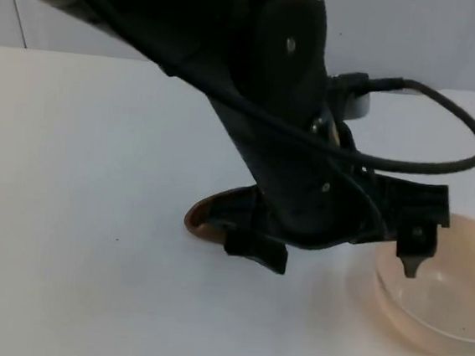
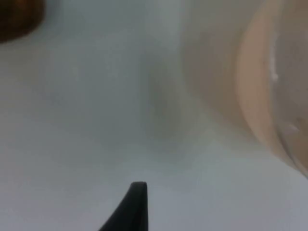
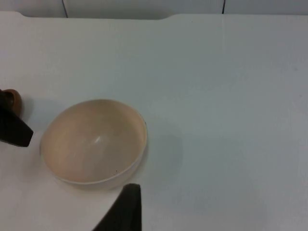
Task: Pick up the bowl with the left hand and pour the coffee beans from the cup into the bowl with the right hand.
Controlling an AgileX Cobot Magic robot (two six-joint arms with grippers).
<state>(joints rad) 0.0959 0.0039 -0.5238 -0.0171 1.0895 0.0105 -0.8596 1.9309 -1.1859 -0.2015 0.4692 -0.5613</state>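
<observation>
I am seeing the left gripper (image 1: 339, 255) hanging low over the white table (image 1: 74, 213) with its fingers spread open — one fingertip (image 1: 412, 266) is dipping over the near rim of the beige bowl (image 1: 454, 291), gripping nothing. The left arm is covering most of the brown cup (image 1: 208, 217) just beside the bowl, so I cannot tell its contents. The right gripper (image 3: 126, 211) is waiting above the table near the bowl (image 3: 94, 142) — its fingers are open.

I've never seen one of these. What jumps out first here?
The big black left arm sweeps across the table, its end effector hanging at the near rim of a pale, empty bowl. Behind the arm peeks a brown cup.
</observation>
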